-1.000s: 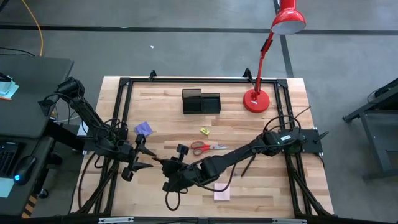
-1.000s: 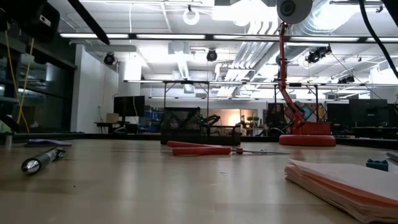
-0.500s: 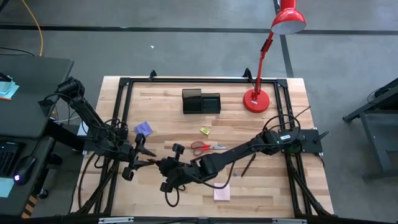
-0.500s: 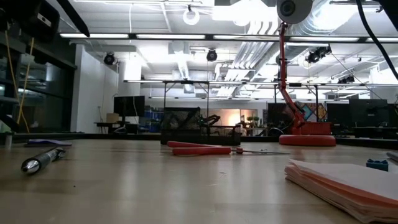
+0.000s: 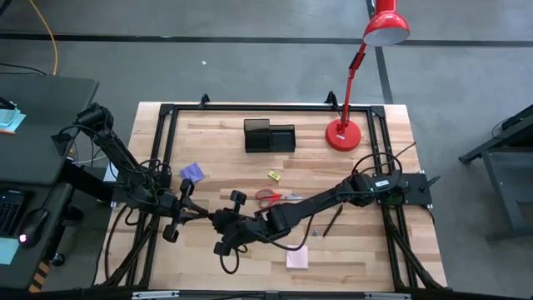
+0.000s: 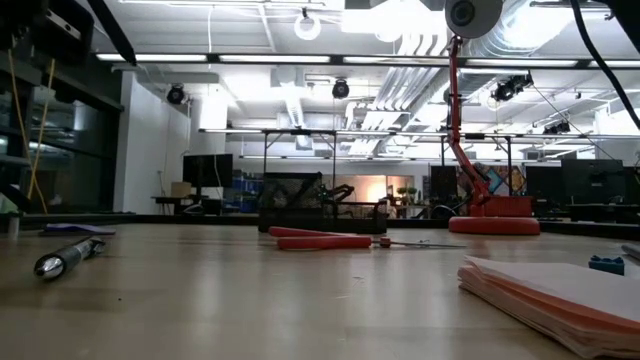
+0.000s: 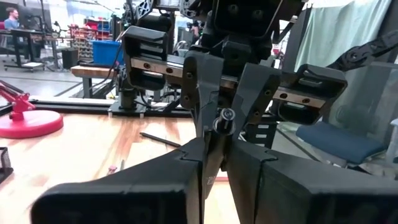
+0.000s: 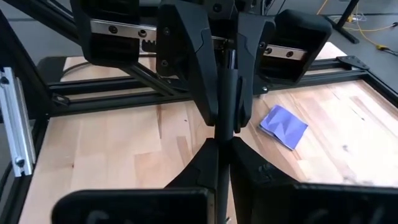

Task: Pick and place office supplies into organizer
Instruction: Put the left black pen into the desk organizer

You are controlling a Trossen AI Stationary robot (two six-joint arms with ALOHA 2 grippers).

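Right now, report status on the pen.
Left gripper and right gripper tip to tip, both shut on the pen. Pen aloft. Scissors lie toward organizer.

— How many pads were on the table?
— Two: one purple note pad (image 5: 192, 172) at nine o'clock and one pink note pad (image 5: 297, 259) at six.
— And pens?
— Three that I could count: one pen (image 5: 333, 222) at four o'clock, one (image 6: 70, 252) lying flat near seven, and one (image 7: 224, 118) up in the air.
— The rest?
— One pair of scissors (image 5: 279, 197), one yellow piece (image 5: 273, 176), one organizer (image 5: 269, 136) at twelve, and one red lamp (image 5: 343, 133) at one o'clock. There were two arms (image 5: 133, 179) (image 5: 333, 198).
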